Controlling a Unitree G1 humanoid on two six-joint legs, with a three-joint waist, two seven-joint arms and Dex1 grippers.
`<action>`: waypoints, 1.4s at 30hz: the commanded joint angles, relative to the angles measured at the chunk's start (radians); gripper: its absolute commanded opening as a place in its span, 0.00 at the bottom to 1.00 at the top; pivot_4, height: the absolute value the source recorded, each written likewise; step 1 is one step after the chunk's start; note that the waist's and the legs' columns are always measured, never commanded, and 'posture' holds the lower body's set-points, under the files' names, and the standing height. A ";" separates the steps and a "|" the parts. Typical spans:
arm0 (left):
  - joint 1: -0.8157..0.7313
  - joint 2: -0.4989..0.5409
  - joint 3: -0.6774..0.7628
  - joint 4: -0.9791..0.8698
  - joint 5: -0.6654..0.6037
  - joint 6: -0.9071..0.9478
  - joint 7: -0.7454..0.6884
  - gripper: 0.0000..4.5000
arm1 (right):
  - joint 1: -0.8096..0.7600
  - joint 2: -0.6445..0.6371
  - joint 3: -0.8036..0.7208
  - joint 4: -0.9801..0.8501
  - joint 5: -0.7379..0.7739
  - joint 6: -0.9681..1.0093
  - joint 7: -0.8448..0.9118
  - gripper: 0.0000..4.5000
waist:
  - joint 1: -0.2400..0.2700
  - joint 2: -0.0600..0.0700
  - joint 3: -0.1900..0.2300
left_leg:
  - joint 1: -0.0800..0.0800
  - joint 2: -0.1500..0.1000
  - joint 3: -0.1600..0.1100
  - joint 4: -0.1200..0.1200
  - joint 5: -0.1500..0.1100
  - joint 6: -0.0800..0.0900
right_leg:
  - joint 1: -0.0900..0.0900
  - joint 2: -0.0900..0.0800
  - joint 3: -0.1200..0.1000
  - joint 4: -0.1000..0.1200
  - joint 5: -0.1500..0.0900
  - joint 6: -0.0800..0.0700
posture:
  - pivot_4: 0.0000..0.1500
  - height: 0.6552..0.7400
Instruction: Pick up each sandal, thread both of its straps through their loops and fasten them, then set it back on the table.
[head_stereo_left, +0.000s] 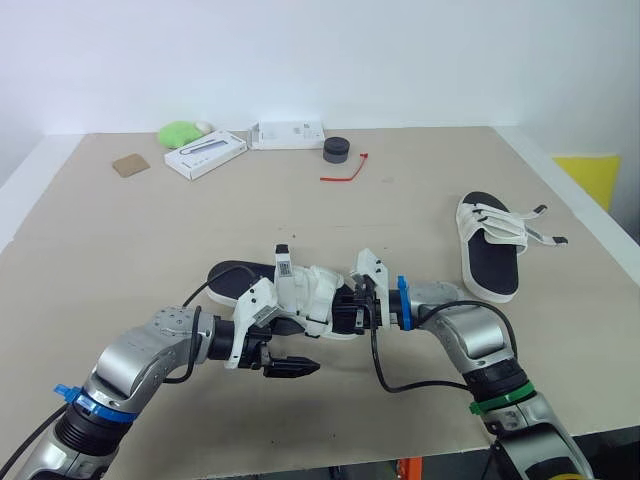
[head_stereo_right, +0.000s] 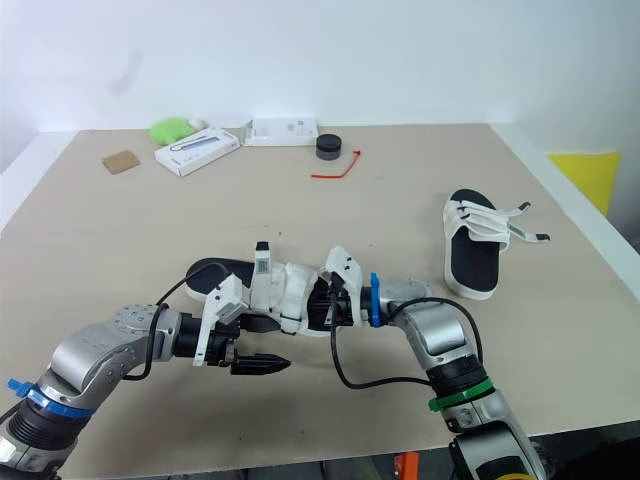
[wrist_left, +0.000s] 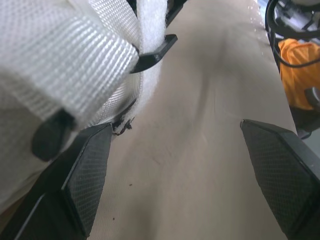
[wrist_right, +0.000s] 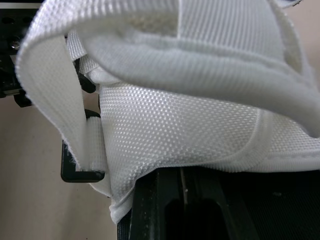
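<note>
A black-soled sandal with white straps lies at the table's near middle, its heel on the table. My right gripper reaches into it from the right and looks shut on the white strap webbing. A strap end passes through a black loop. My left gripper is just in front of the sandal, open, its fingers wide apart over bare table, with a strap and black loop beside one finger. A second sandal lies on the right, its strap ends loose.
At the back of the table lie a green object, two white boxes, a black round item, a red tie and a brown square. A yellow object sits beyond the right edge.
</note>
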 joint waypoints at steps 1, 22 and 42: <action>-0.038 -0.037 0.109 -0.076 -0.067 -0.042 0.025 0.94 | 0.076 -0.001 0.104 0.064 -0.031 0.072 0.010 0.00 | 0.000 0.000 0.000 | 0.000 0.000 0.000 0.000 0.000 0.000 | 0.000 0.000 0.000 0.000 0.000 0.000 | 1.00 1.00; -0.097 -0.076 0.020 0.002 -0.094 0.032 -0.011 0.02 | 0.083 0.000 0.096 0.042 -0.027 0.091 0.001 0.00 | -0.001 -0.001 0.002 | -0.002 0.000 0.000 -0.003 -0.002 -0.001 | 0.002 0.001 0.000 0.000 -0.001 0.004 | 1.00 1.00; -0.268 0.219 0.149 -0.067 -0.541 0.459 -0.248 0.02 | 0.071 0.013 0.091 0.070 -0.036 0.073 -0.002 0.00 | -0.014 -0.003 0.003 | -0.002 0.003 -0.001 -0.005 -0.008 -0.003 | 0.001 0.003 -0.001 0.001 -0.008 0.000 | 1.00 1.00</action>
